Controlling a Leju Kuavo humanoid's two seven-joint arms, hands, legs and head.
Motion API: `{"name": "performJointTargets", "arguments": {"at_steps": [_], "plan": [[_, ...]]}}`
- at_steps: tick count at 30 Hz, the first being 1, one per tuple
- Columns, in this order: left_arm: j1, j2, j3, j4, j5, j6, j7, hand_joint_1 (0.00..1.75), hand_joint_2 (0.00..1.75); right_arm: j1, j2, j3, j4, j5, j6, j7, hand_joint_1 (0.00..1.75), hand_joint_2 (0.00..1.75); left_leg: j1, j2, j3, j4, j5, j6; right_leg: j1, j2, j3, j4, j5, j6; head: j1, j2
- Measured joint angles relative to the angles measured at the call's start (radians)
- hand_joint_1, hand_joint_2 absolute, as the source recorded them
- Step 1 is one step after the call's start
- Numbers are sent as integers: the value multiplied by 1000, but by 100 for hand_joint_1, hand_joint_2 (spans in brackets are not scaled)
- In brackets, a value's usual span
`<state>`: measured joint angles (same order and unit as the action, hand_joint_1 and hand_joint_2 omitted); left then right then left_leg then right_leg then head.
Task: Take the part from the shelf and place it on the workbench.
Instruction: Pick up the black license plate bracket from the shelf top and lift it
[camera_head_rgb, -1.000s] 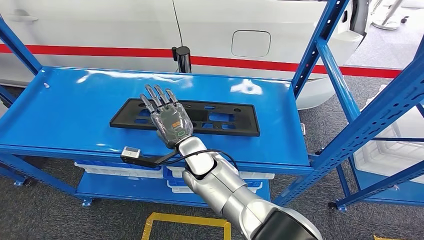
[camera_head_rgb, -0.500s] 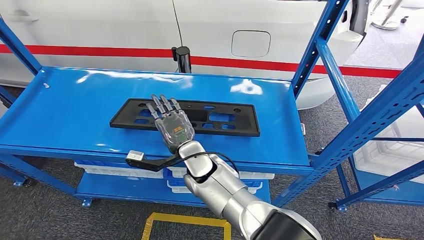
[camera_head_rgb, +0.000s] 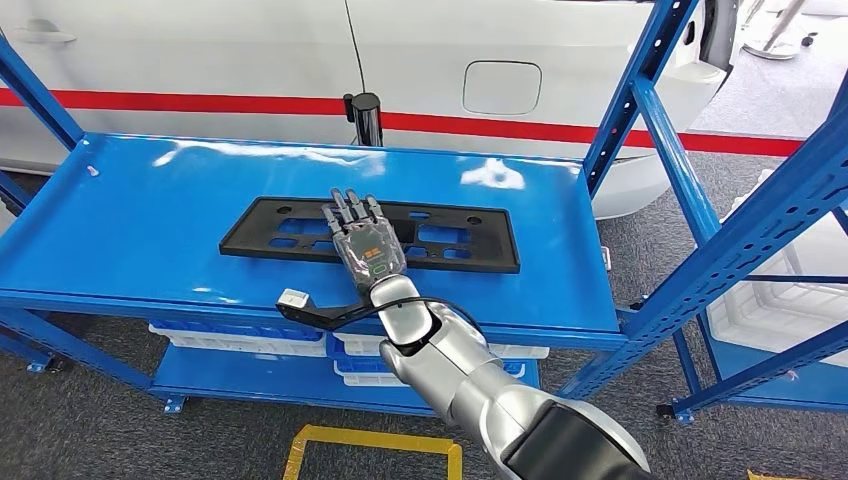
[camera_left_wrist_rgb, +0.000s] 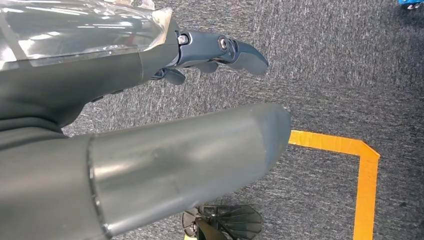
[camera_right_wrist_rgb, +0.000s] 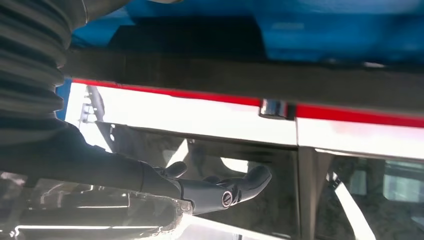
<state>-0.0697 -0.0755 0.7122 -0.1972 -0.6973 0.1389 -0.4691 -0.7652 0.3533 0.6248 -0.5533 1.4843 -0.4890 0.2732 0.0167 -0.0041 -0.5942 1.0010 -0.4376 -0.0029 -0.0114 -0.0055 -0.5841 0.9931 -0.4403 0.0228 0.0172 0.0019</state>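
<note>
Behind, white car (camera_head_rgb: 250, 60) with red stripe. Nearer, blue shelf (camera_head_rgb: 130, 230) carrying flat black part (camera_head_rgb: 470, 240), long, rectangular, pierced with cut-outs. Below, white trays (camera_head_rgb: 230, 342), contents unclear. Right hand (camera_head_rgb: 366, 243) over part's middle, fingers straight and apart, holding nothing. Left hand (camera_left_wrist_rgb: 150, 165) above grey carpet, empty, fingers uncurled.

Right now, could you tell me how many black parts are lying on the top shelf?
1: the black part lies flat mid-shelf on the blue shelf, under the right hand; the hand may hide something small.
</note>
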Motion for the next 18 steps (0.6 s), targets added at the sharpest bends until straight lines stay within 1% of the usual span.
{"name": "performJointTargets", "arguments": {"at_steps": [6, 17, 18], "plan": [[-2, 0, 0, 0, -12, -4, 4, 0, 0, -32, -4, -7, 61, 11, 17, 28, 0, 175, 0, 0, 0, 0, 0, 0, 0, 0, 0, 0, 0, 0, 0, 0], [-3, 0, 0, 0, -16, -5, 9, 0, 0, -48, -5, -15, 89, 12, 14, 26, 0, 175, 0, 0, 1, 0, 0, 0, 0, 0, 1, 0, 0, 0, 0, 0], [-3, 0, 0, 0, -16, -5, 9, 0, 0, -50, -5, -17, 93, 12, 13, 25, 23, 175, 0, 0, 1, 0, 0, 0, 0, 0, 1, 0, 0, 0, 0, 0]]}}
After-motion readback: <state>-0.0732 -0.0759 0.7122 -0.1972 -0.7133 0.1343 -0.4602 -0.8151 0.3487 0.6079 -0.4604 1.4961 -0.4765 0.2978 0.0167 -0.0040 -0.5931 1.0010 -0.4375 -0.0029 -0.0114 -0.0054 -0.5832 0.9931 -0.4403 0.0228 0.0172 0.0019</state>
